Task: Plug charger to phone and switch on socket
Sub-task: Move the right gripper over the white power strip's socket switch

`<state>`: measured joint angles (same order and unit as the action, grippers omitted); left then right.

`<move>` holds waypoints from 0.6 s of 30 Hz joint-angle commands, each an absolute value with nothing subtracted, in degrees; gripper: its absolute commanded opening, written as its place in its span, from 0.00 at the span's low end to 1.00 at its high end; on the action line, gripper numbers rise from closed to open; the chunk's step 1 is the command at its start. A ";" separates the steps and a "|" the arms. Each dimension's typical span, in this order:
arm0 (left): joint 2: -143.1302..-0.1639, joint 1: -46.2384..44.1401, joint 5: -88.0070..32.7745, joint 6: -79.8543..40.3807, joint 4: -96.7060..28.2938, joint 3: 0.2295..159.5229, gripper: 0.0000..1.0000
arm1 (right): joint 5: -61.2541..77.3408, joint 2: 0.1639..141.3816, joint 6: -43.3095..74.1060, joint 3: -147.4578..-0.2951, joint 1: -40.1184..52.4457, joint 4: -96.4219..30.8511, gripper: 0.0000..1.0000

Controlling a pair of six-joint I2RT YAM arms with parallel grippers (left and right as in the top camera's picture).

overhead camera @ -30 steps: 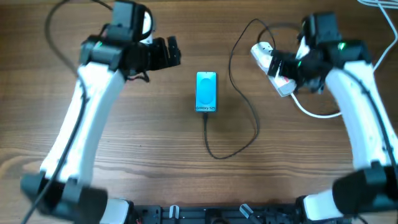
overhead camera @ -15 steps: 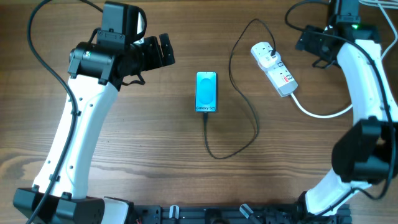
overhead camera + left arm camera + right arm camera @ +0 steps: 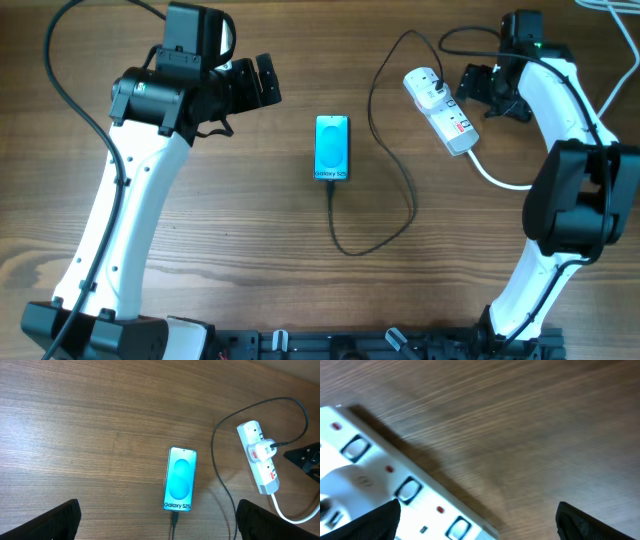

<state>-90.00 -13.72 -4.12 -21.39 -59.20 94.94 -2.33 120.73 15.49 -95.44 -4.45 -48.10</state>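
Overhead, the charger (image 3: 392,165) meets the bottom edge of the phone (image 3: 332,147). Both claws gape wide and empty: the left gripper (image 3: 258,84) well apart from the phone, the right gripper (image 3: 478,90) just beside the socket (image 3: 441,110).

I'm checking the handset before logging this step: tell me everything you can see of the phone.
The phone is a small rectangular slab lying flat, face up, near the middle of the wooden table. Its screen is lit teal-green, with black "Galaxy S25" text along the edge nearest the robot. The charger reaches that edge with its black connector tip; nothing else touches it.
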 commanded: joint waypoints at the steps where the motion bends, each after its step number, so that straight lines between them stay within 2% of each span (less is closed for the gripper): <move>1: -90.11 -13.67 -3.33 -21.89 -59.22 94.74 1.00 | -0.93 123.24 13.34 -95.88 -4.80 -47.13 1.00; 18: -90.11 -13.67 -3.33 -21.89 -59.22 94.74 1.00 | -2.92 125.60 14.00 -95.11 -4.95 -44.95 1.00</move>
<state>-90.00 -13.72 -4.12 -21.39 -59.20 94.94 -1.96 124.14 14.79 -95.39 -4.67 -45.25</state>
